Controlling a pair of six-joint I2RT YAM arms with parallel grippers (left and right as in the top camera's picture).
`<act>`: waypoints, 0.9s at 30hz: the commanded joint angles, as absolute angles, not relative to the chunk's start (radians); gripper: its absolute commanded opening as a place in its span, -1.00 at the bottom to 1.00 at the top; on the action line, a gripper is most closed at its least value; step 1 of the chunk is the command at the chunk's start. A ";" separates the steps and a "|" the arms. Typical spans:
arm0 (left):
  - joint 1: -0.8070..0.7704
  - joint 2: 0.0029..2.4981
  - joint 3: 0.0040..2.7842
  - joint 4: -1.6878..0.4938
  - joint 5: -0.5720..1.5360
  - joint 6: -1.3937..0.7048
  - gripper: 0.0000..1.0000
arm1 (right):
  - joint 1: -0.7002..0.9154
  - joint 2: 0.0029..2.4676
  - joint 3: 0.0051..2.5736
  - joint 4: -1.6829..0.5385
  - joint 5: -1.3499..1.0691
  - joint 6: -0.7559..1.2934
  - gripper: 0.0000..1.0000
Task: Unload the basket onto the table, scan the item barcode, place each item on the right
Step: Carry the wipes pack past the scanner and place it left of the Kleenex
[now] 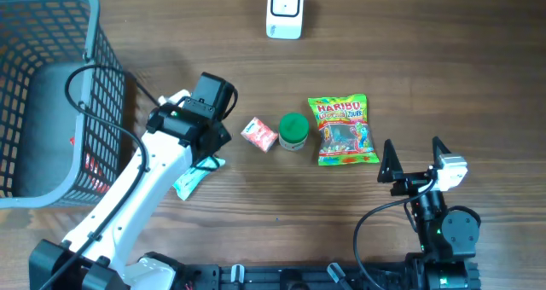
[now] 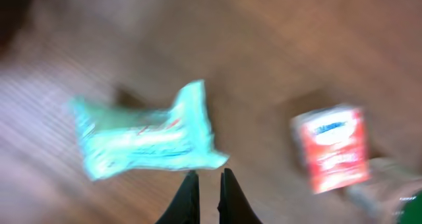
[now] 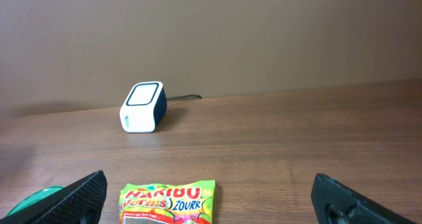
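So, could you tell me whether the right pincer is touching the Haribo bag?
Apart. The right wrist view shows the Haribo bag lying between the fingers of the open right pincer, with bare table on both sides.

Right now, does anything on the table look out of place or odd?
Yes. The left gripper is shut on nothing, while the teal packet lies loose on the table just ahead of its tips. That looks like a missed grasp. Nothing appears spilled or damaged.

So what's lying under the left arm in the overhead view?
A light teal packet, flat on the table. The arm covers its upper part there; the blurred wrist view shows it whole, just ahead of the shut left hand.
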State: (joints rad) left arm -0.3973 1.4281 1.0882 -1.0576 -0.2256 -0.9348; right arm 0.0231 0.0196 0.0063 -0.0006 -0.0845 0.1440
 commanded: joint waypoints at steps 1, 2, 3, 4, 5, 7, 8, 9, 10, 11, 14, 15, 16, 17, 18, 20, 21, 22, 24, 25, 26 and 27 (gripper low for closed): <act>-0.396 1.429 1.091 -1.143 -0.225 -1.052 -0.92 | 0.027 0.016 0.005 0.002 -0.075 0.131 1.00; -0.395 1.429 1.086 -1.149 -0.226 -1.055 -0.92 | 0.027 0.016 0.005 0.002 -0.075 0.131 0.99; -0.395 1.429 1.073 -1.144 -0.232 -1.056 -0.92 | 0.027 0.016 0.005 0.002 -0.075 0.131 0.99; -0.395 1.429 1.050 -1.124 -0.238 -1.056 -0.92 | 0.027 0.016 0.005 0.002 -0.075 0.132 0.99; -0.395 1.433 1.034 -1.109 -0.236 -1.056 -0.92 | 0.027 0.016 0.005 0.002 -0.075 0.131 0.99; -0.395 1.444 1.002 -1.082 -0.236 -1.056 -0.92 | 0.027 0.016 0.005 0.002 -0.075 0.132 0.99; -0.394 1.454 0.969 -1.048 -0.237 -1.056 -0.92 | 0.027 0.016 0.005 0.002 -0.075 0.131 0.99; -0.394 1.462 0.942 -1.018 -0.237 -1.056 -0.92 | 0.027 0.016 0.005 0.002 -0.075 0.131 1.00; -0.391 1.470 0.913 -0.983 -0.236 -1.056 -0.92 | 0.027 0.016 0.005 0.002 -0.075 0.131 1.00; -0.385 1.476 0.891 -0.954 -0.236 -1.056 -0.92 | 0.027 0.016 0.005 0.002 -0.075 0.131 0.99; -0.332 1.548 0.786 -0.816 -0.237 -1.055 -0.92 | 0.027 0.016 0.005 0.002 -0.075 0.131 0.99; -0.326 1.556 0.776 -0.797 -0.236 -1.055 -0.92 | 0.027 0.016 0.005 0.002 -0.075 0.131 1.00; -0.319 1.565 0.767 -0.773 -0.236 -1.051 -0.92 | 0.027 0.016 0.005 0.002 -0.075 0.131 0.99; -0.314 1.572 0.764 -0.756 -0.236 -1.051 -0.92 | 0.027 0.016 0.005 0.002 -0.075 0.131 0.99; -0.310 1.579 0.764 -0.739 -0.236 -1.040 -0.92 | 0.027 0.016 0.005 0.002 -0.075 0.132 0.99; -0.310 1.581 0.764 -0.707 -0.224 -1.029 -0.92 | 0.027 0.016 0.005 0.002 -0.075 0.131 1.00; -0.310 1.580 0.764 -0.690 -0.208 -1.028 -0.92 | 0.027 0.016 0.005 0.002 -0.075 0.131 0.99; -0.309 1.580 0.766 -0.680 -0.197 -1.028 -0.92 | 0.027 0.016 0.005 0.002 -0.075 0.131 0.99; -0.309 1.580 0.767 -0.636 -0.189 -1.025 -0.92 | 0.027 0.016 0.005 0.002 -0.075 0.131 0.99; -0.309 1.580 0.767 -0.615 -0.183 -1.024 -0.92 | 0.027 0.016 0.005 0.002 -0.075 0.131 0.99; -0.309 1.581 0.767 -0.591 -0.171 -1.020 -0.92 | 0.027 0.016 0.005 0.002 -0.075 0.131 1.00; -0.309 1.581 0.767 -0.572 -0.159 -1.012 -0.92 | 0.027 0.016 0.005 0.002 -0.075 0.131 0.99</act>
State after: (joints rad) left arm -0.3176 1.5425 0.7963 -0.6281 -0.2340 -1.0332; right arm 0.0231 0.0196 0.0063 -0.0006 -0.0845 0.1440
